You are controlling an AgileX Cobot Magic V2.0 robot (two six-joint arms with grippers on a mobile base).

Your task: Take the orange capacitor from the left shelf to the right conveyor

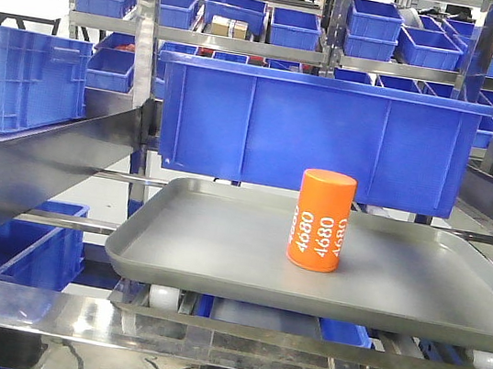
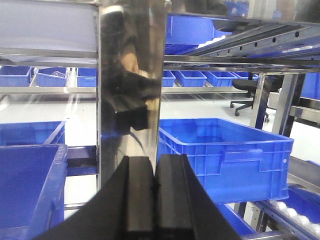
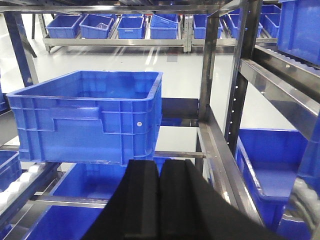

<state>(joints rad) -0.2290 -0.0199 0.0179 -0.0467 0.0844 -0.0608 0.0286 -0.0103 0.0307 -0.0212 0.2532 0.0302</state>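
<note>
Front view: the orange capacitor [image 1: 322,220], a bright orange cylinder with a rounded top edge and white "4680" printed down its side, stood upright on the shallow grey rimmed metal tray [image 1: 217,254]. It sat near the tray's centre, clear of the rim on all sides. The tray rested on the shelf straight ahead, a rack of silvery steel posts and rails. A large blue plastic bin [image 1: 264,127] stood on the rack at 12 o'clock from the capacitor, just behind the tray's far rim. Further blue bins filled the racks beyond. Neither arm appeared in this view.

Left wrist view: the left gripper [image 2: 154,187] had its two black fingers [image 2: 138,195] clenched together with nothing between them. A polished steel post [image 2: 130,75] rose at 12 o'clock from the fingertips. An open blue plastic crate [image 2: 225,150] lay at 2 o'clock.

Right wrist view: the right gripper [image 3: 159,195] was likewise clenched, its fingers pressed flat against each other and holding nothing. A blue lipped plastic crate [image 3: 90,117] sat on roller rails at 11 o'clock. A steel upright [image 3: 210,65] stood at 1 o'clock.
</note>
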